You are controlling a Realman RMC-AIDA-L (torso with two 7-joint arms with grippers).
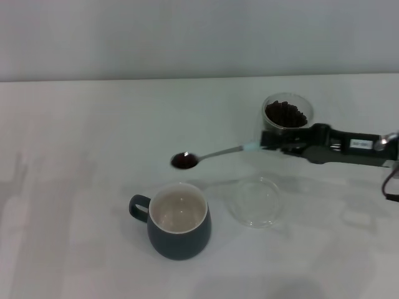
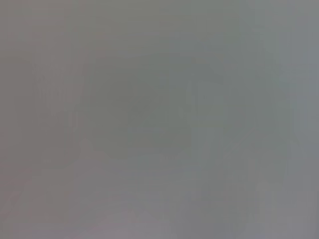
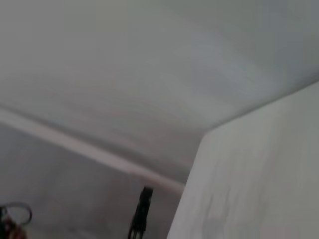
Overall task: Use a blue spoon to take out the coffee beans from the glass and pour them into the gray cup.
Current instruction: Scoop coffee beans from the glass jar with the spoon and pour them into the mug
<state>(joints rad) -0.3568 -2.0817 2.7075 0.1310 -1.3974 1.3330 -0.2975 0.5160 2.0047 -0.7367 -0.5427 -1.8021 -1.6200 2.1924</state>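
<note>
In the head view my right gripper (image 1: 272, 143) is shut on the pale blue handle of the blue spoon (image 1: 215, 153). The spoon is held level above the table, its bowl to the left with coffee beans (image 1: 182, 161) in it. The bowl hangs just beyond the far rim of the gray cup (image 1: 179, 229), which stands upright with a cream inside and its handle to the left. The glass (image 1: 286, 114), filled with dark beans, stands right behind the gripper. The left gripper is out of view. Neither wrist view shows the task's things.
A flat clear round saucer (image 1: 256, 200) lies on the white table (image 1: 75, 187) to the right of the gray cup, below the spoon's handle. A wall runs along the table's far edge.
</note>
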